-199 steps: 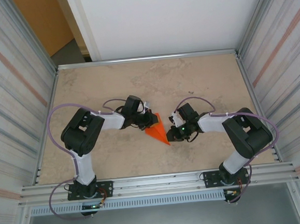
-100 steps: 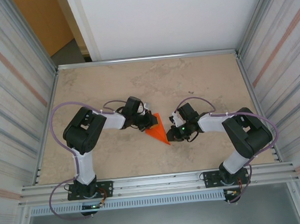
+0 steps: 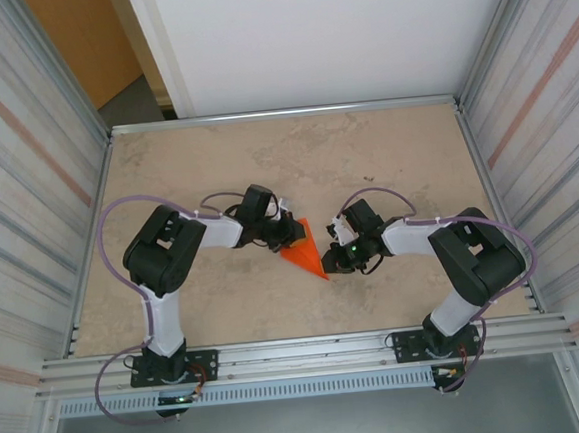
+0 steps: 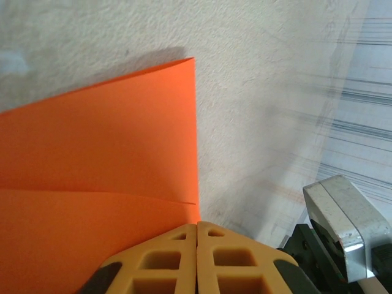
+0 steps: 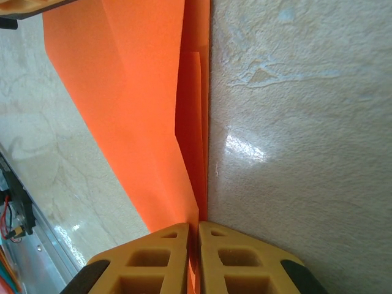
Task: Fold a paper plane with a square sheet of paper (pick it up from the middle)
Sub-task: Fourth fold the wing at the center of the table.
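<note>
Reaching in low from either side, elbows bent outward, wrists meeting at the paper plane lying flat mid-table. Pressing the left gripper fingers tight together at its folded edge, actual hold unclear. Pinching its narrow end inside the right gripper.

The bench, a pale beige mottled slab edged by metal rails, carries a bright orange paper plane just below the centre of the top view, resting on it in creased layers, its narrow point toward the lower right of the frame.
</note>
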